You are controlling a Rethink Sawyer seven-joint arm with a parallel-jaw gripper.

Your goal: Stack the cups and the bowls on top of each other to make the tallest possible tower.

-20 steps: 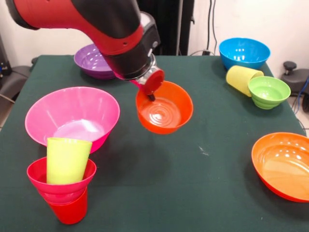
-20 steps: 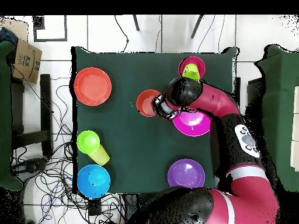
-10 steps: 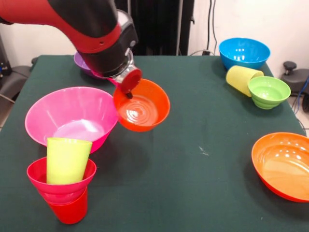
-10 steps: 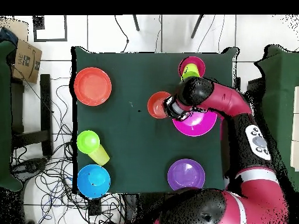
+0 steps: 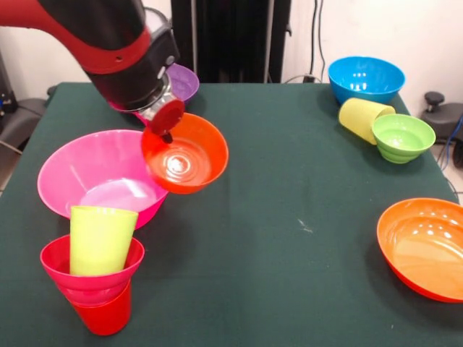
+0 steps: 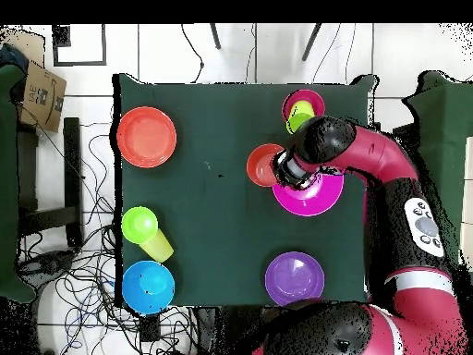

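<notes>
My gripper [image 5: 165,124] is shut on the rim of the small orange bowl [image 5: 187,154], which hangs tilted in the air beside the large pink bowl [image 5: 105,176]. In the overhead view the small orange bowl [image 6: 262,165] sits at the pink bowl's [image 6: 312,194] edge under my gripper [image 6: 283,168]. At the near left stands the tower [image 5: 96,269]: a red cup with a magenta bowl on it and a lime green cup [image 5: 100,238] inside. A pale yellow cup [image 5: 363,116] lies on its side against the ribbed green bowl [image 5: 402,136].
A blue bowl [image 5: 365,78] stands at the far right, a purple bowl [image 5: 181,81] behind my arm, and a large orange bowl [image 5: 428,246] at the near right edge. Cables lie on the floor left of the table [image 6: 208,250] in the overhead view.
My arm has carried the small orange bowl leftward in the front view, from mid-table to the pink bowl's edge. The purple bowl now shows its right side past my arm instead of its left.
</notes>
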